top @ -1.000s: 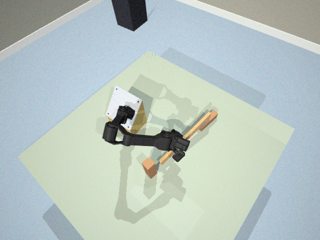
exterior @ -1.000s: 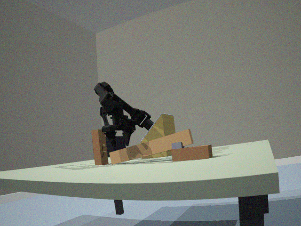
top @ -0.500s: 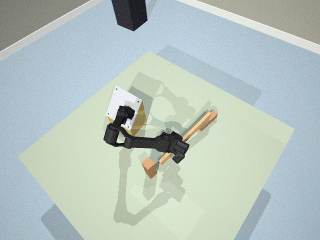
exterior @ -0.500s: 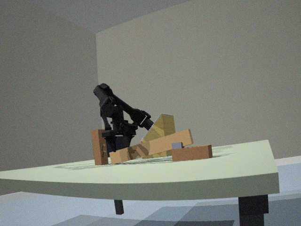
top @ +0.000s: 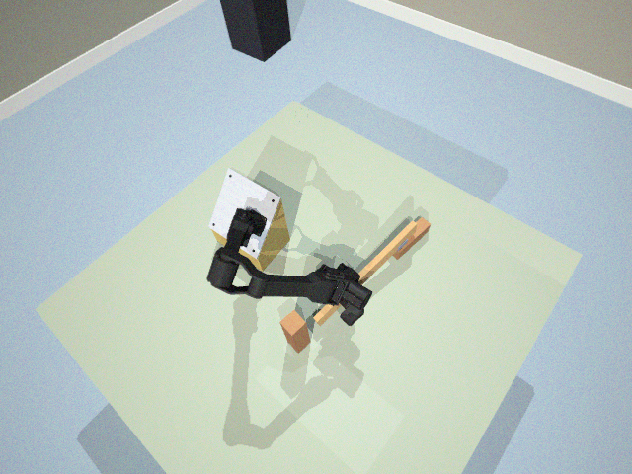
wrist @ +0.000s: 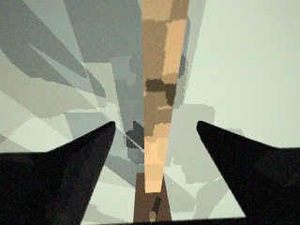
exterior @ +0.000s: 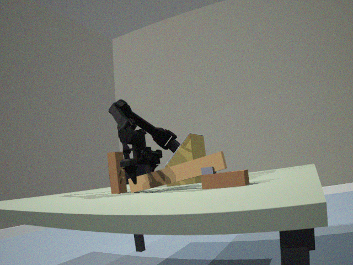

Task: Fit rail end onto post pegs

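Observation:
The long light wooden rail (top: 387, 252) (exterior: 188, 168) (wrist: 155, 155) slopes down from the grey-blue bracket (exterior: 207, 170) on the low footboard block (top: 422, 230) (exterior: 225, 180) to the table. Its near end lies a short gap from the upright reddish-brown post (top: 292, 322) (exterior: 115, 174) (wrist: 140, 202). The pegs are partly hidden in the exterior view; a peg (wrist: 153, 216) shows beyond the rail end in the wrist view. My gripper (wrist: 157, 125) is open and empty, pointing down, with its fingers on either side of the rail's near part. In the top view the arm hides the fingers.
The arm's yellow wedge-shaped base (top: 276, 240) (exterior: 197, 147) with its white top plate (top: 245, 191) stands beside the rail. The arm reaches from it across the rail. The pale green table (top: 459, 326) (exterior: 171, 203) has a corner beyond the footboard block.

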`<state>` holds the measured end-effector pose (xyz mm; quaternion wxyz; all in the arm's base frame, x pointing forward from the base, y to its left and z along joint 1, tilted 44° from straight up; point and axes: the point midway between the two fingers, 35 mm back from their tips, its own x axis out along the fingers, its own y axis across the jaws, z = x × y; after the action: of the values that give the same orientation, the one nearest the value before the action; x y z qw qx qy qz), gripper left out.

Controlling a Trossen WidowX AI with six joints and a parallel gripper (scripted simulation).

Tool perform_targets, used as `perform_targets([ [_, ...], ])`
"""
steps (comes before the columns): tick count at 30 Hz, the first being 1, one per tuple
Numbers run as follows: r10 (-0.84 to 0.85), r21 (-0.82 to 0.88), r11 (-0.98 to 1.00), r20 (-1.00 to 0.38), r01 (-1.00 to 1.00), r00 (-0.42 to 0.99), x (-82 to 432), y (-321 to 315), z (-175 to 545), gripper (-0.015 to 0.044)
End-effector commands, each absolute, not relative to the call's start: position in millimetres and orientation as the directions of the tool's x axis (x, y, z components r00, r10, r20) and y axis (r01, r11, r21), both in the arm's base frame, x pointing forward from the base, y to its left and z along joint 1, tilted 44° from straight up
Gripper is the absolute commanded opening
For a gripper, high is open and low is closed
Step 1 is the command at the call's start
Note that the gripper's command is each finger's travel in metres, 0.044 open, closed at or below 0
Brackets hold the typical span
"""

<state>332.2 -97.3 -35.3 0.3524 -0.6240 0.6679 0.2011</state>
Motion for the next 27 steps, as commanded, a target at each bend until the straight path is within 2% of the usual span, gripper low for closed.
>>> perform_targets([
  [1, -0.697, -0.156, 0.138, -0.717, -0.978, 0.016, 328.7, -103.6, -43.9, 0.044],
  [6, -0.698, -0.156, 0.138, -0.716, -0.978, 0.016, 328.0, -107.5, -47.5, 0.044],
  [21, -0.698, -0.156, 0.138, -0.716, -0.978, 0.016, 328.0, -107.5, -47.5, 0.0046],
  [27, -0.698, -0.156, 0.138, -0.716, -0.978, 0.016, 328.0, -107.5, -47.5, 0.0006],
])
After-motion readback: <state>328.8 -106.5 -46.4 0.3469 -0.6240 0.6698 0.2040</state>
